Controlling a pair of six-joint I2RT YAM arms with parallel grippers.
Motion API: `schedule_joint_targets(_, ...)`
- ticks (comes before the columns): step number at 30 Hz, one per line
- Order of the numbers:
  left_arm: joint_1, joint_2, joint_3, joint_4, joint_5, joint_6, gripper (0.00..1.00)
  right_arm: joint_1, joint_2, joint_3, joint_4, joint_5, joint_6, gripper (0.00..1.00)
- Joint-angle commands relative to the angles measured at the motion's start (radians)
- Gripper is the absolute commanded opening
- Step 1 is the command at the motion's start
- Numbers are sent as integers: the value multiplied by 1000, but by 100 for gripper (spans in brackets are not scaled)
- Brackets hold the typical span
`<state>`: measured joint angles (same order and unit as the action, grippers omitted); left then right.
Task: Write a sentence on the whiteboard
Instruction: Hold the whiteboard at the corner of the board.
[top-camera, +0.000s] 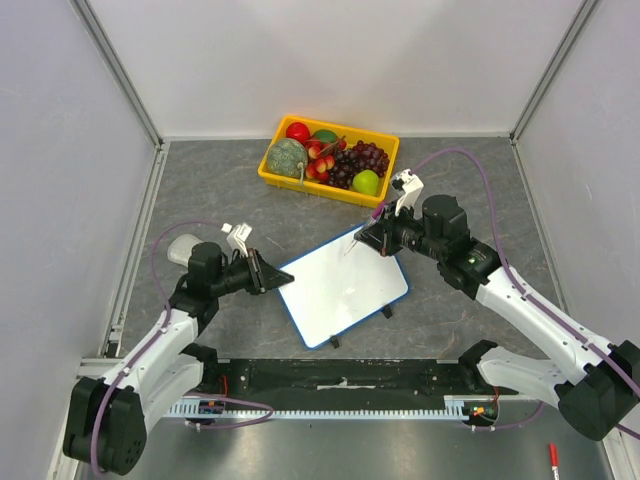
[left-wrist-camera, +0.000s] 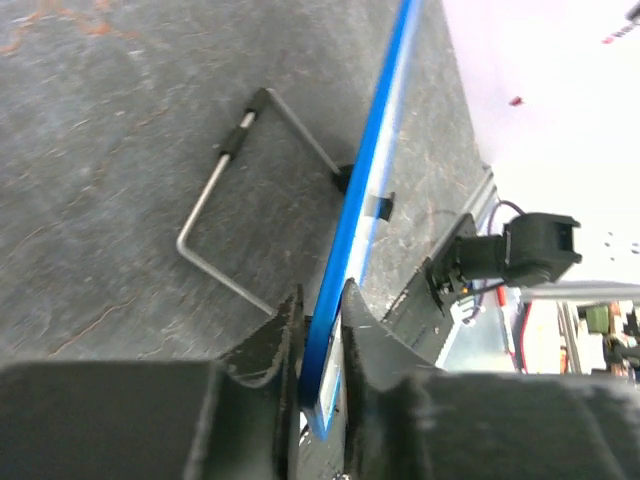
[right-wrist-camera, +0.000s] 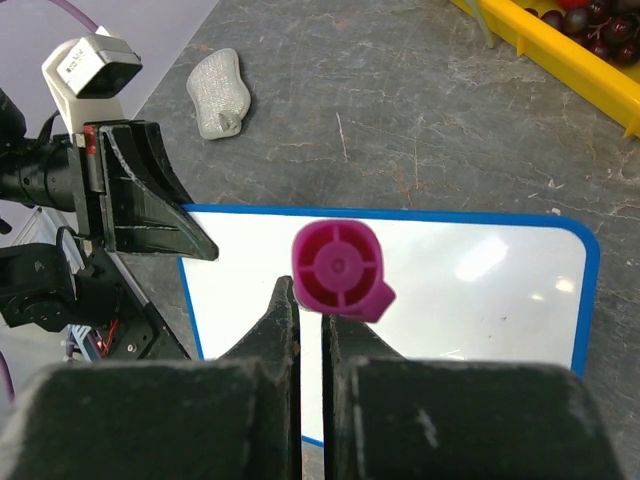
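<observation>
The whiteboard is tilted up in the middle of the top view. It is turned a bit, so its long side runs from the lower left up to the upper right. I see no pink words on it yet.

The left gripper is at the board's left edge. In the left wrist view its two fingers sit one on each side of the blue rim, and they look pressed tight on it. I think this arm is there to keep the board from sliding.

The right gripper is at the board's upper right corner. Its fingers are almost together and they pinch a pink marker. In the right wrist view the white board lies just past the marker, with the most room toward the lower right of that frame.

So the pen arm is the nearer one for writing. I think the tip must go down onto the white part and then run along the long side.
</observation>
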<state>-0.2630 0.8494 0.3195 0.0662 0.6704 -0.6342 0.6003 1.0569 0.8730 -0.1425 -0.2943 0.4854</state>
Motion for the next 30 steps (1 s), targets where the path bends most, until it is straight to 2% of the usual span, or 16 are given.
schedule_joint_targets(1, 5, 52, 0, 55, 35, 43, 8, 6, -25, -12, 44, -3, -16, 0)
schedule_joint_targets(2, 5, 68, 7, 50, 46, 59, 2, 6, -25, -14, 44, -3, -18, 0)
schedule_joint_targets(9, 5, 163, 73, 0, 93, 140, 2, 7, -29, -28, 52, -11, -24, 0)
schedule_joint_targets(16, 4, 140, 62, -57, 43, 134, 2, 7, -38, -32, 43, -8, -39, 0)
schedule_joint_targets(24, 2, 79, 89, -149, -15, 122, 34, 6, -43, -37, 43, -9, -51, 0)
schedule_joint_targets(30, 4, 37, 93, -163, -26, 114, 48, 7, -72, -72, 83, -6, -76, 0)
